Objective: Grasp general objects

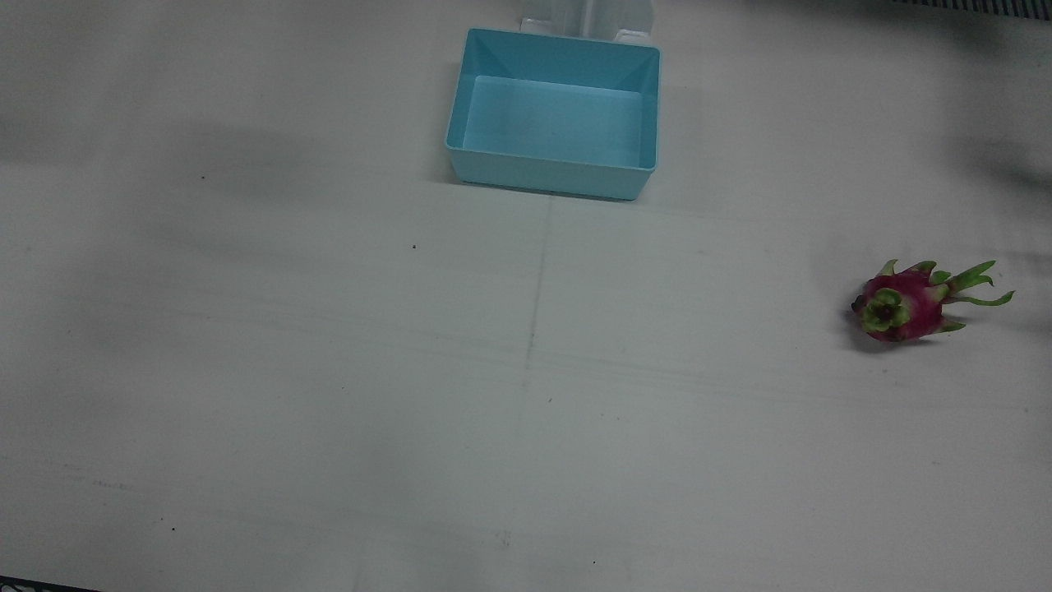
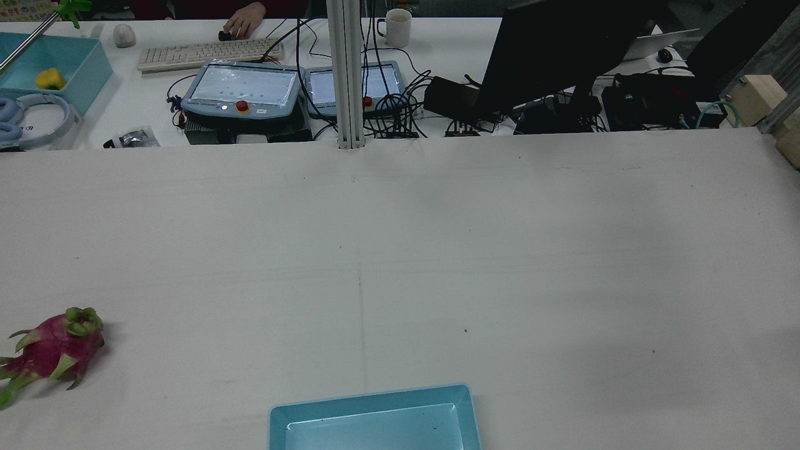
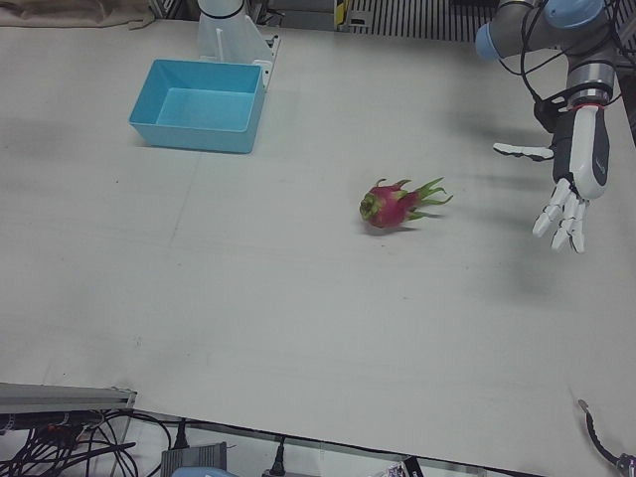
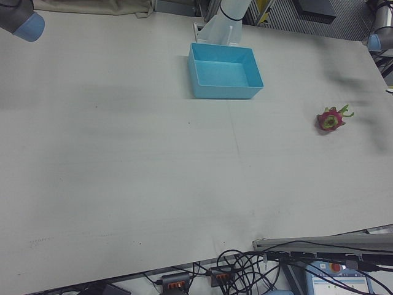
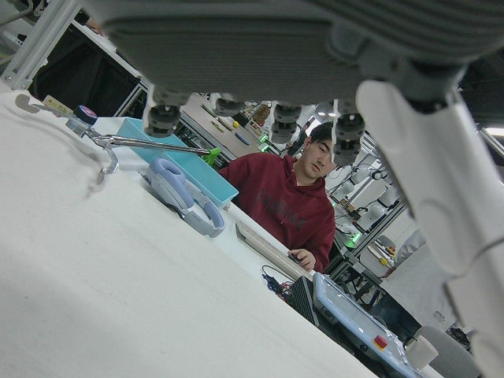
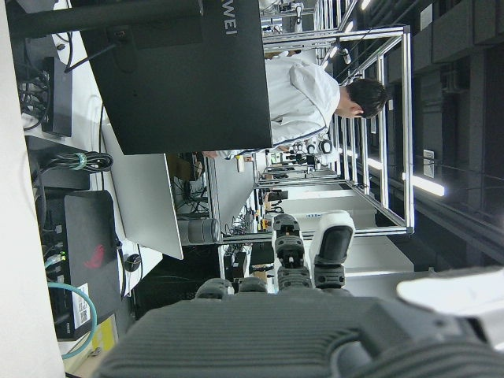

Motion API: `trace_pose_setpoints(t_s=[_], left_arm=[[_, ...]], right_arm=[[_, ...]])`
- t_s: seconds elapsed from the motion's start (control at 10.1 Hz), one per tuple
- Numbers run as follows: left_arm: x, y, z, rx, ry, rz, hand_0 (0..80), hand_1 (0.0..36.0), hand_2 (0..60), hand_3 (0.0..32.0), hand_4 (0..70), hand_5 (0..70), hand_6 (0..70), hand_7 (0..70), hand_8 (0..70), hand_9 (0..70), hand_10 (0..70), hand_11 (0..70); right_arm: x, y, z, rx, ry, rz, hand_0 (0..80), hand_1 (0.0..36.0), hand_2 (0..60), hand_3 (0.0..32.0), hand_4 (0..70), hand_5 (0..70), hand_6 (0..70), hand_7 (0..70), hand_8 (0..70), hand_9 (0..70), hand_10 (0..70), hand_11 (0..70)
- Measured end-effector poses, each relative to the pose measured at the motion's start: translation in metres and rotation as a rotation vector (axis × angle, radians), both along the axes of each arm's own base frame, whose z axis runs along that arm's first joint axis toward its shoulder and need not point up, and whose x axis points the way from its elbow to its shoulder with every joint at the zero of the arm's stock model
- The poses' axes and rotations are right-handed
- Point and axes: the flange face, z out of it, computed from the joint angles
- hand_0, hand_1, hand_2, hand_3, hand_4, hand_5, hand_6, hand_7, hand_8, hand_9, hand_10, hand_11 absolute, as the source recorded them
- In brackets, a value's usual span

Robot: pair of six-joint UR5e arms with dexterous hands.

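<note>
Dragon fruit [image 1: 904,306]: pink with green leafy tips, lying on its side on the white desk [image 1: 329,370]; in the front view it sits at about 3 o'clock from the middle of the desk, with nothing touching it
Fruit's leafy end: in the front view the long green tips point to 3 o'clock and the round green end faces 9 o'clock
Blue bin [image 1: 555,115]: empty, at 12 o'clock on the desk in the front view, well apart from the dragon fruit
Left hand [image 3: 568,189]: up in the air over the desk, at 3 o'clock from the dragon fruit in the left-front view and well apart from it; fingers [image 3: 558,217] are spread and point out nearly level, and it holds nothing
Right hand [image 6: 315,331]: only its dark base and a few fingertips show in its own camera, and it is raised off the desk; it is released
Person [image 5: 291,201]: in a dark red top, sitting at the far desk behind a keyboard [image 2: 206,53]
Far desk things: two screens with red buttons [image 2: 244,87], a white mug [image 2: 398,27] and blue headphones [image 2: 31,119]
</note>
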Motion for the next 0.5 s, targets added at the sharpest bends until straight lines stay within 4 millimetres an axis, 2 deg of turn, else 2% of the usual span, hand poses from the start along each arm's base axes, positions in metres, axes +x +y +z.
trace_pose_setpoints(t_s=[0.1, 0.2, 0.3, 0.5], left_arm=[[0.003, 0.000, -0.002, 0.031, -0.001, 0.027, 60.2, 19.9, 0.0, 28.6, 0.0, 8.5, 0.0, 11.0, 0.0, 0.8, 0.0, 0.0], [0.007, -0.003, -0.010, 0.079, -0.027, 0.053, 59.5, 18.5, 0.0, 32.0, 0.0, 9.3, 0.0, 12.1, 0.0, 1.0, 0.0, 0.0], [0.009, -0.005, -0.017, 0.121, -0.074, 0.067, 65.7, 20.4, 0.0, 32.0, 0.0, 15.1, 0.0, 15.8, 0.0, 1.7, 0.0, 0.0], [0.012, -0.006, -0.024, 0.171, -0.200, 0.081, 70.0, 20.2, 0.0, 32.0, 0.0, 20.7, 0.0, 17.4, 0.0, 2.0, 0.0, 0.0]], right_arm=[[0.000, 0.000, 0.000, 0.000, 0.000, 0.000, 0.0, 0.0, 0.0, 0.0, 0.0, 0.0, 0.0, 0.0, 0.0, 0.0, 0.0, 0.0], [0.000, 0.000, 0.000, 0.000, 0.000, 0.000, 0.0, 0.0, 0.0, 0.0, 0.0, 0.0, 0.0, 0.0, 0.0, 0.0, 0.0, 0.0], [0.000, 0.000, 0.000, 0.000, 0.000, 0.000, 0.0, 0.0, 0.0, 0.0, 0.0, 0.0, 0.0, 0.0, 0.0, 0.0, 0.0, 0.0], [0.000, 0.000, 0.000, 0.000, 0.000, 0.000, 0.0, 0.0, 0.0, 0.0, 0.0, 0.0, 0.0, 0.0, 0.0, 0.0, 0.0, 0.0]])
